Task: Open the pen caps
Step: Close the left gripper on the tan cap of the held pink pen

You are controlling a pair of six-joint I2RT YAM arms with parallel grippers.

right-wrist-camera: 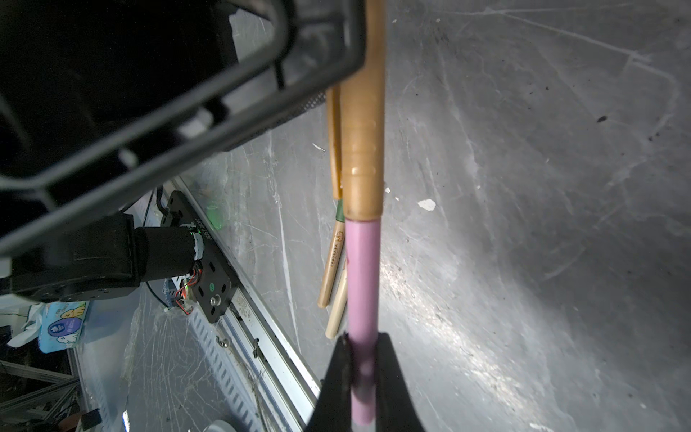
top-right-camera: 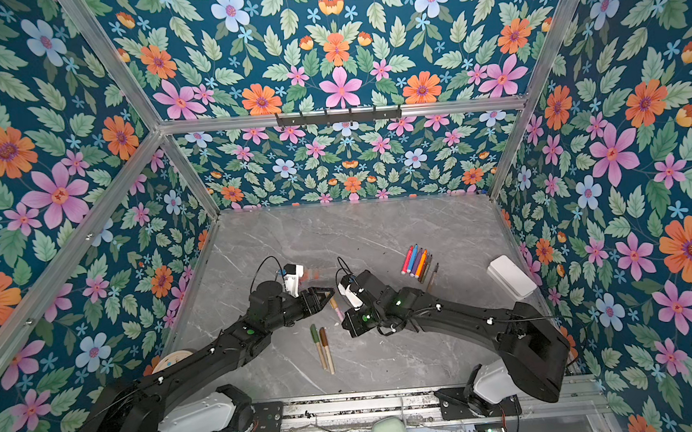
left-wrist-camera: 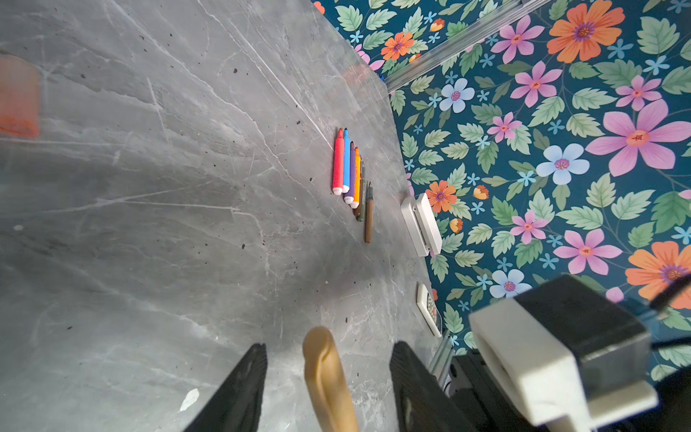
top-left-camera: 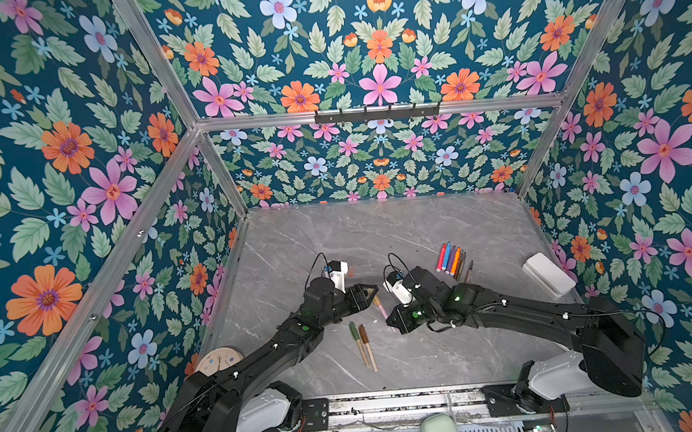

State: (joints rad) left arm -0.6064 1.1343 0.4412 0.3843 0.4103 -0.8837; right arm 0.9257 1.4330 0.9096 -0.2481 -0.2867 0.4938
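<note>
Closest to the right wrist lens, the right gripper has its black fingers pressed together on a slim, hard-plastic pink pen, held clear of the table. Beyond the pinch runs the pen's long tan plastic cap, which is ribbed, has a clip along one side, and sits fully on the barrel.

From the left wrist, we see the left gripper spread, with one black finger on each side of the tan plastic cap. A gap shows on both sides, so we read no contact. Farther off, a row of bright and muted markers lies near a white rectangular box.

In both top views the pink pen bridges the two grippers above the grey marble-patterned table. An olive-capped pen and a brown-capped pen lie side by side on the surface nearby.

We judge the pen light and stiff, and its smooth barrel apt to slide through a pinch. The cap looks like a push fit. It is best taken across its ribbed middle, away from the clip, and drawn straight along the pen's axis.
</note>
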